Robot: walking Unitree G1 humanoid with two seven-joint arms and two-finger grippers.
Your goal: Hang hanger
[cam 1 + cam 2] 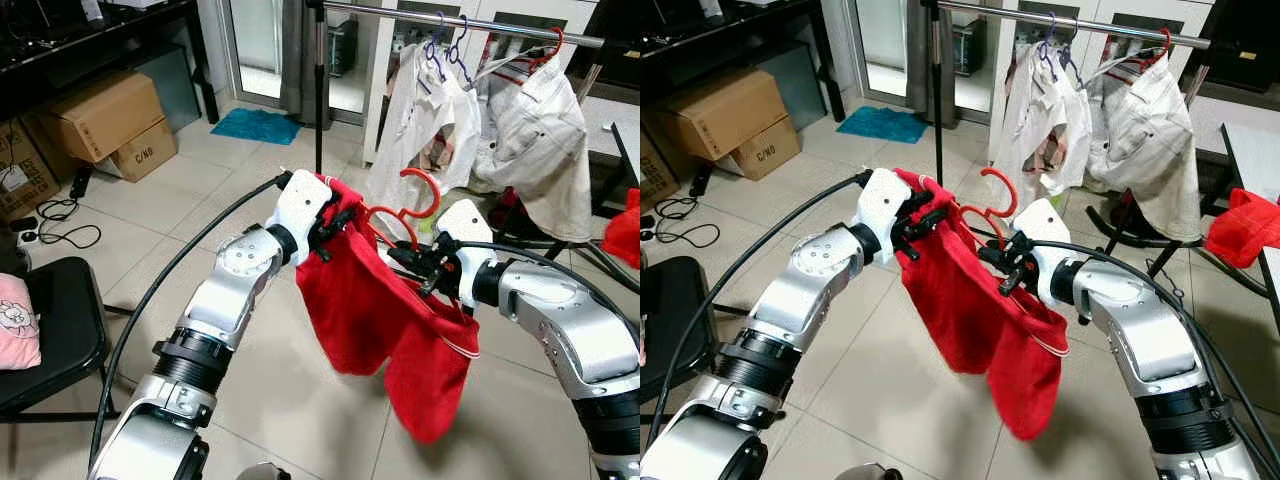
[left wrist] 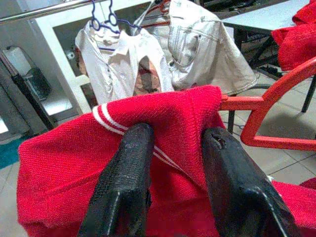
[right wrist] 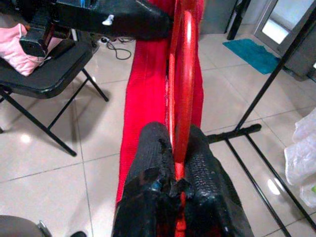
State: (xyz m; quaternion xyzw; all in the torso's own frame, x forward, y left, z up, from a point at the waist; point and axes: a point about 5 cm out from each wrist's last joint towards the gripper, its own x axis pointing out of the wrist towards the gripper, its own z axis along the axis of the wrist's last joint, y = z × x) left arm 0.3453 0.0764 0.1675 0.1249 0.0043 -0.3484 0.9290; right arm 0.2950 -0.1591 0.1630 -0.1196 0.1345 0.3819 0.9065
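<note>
- While both arms reach out in front of the robot, they hold up a red knitted cloth with thin white stripes point(image 1: 385, 320) on a red plastic hanger point(image 1: 405, 215).
- The left tool point(image 1: 325, 235) pinches the top edge of the red cloth between its two black fingers point(image 2: 126, 182).
- The right tool point(image 1: 420, 268) is closed on the red hanger, with a finger point(image 3: 148, 163) pressed to each side of the bar.
- The hanger's hook point(image 1: 1002, 195) sticks up between the two tools, and the cloth hangs down under them, above the pale tiled floor point(image 1: 300, 400).
- Behind, a silver metal rail point(image 1: 460, 22) holds white shirts point(image 1: 425, 120) on their own hangers. The red hanger is well below that rail and not touching it.
- A black folding chair point(image 1: 45, 340) stands at the robot's left.
</note>
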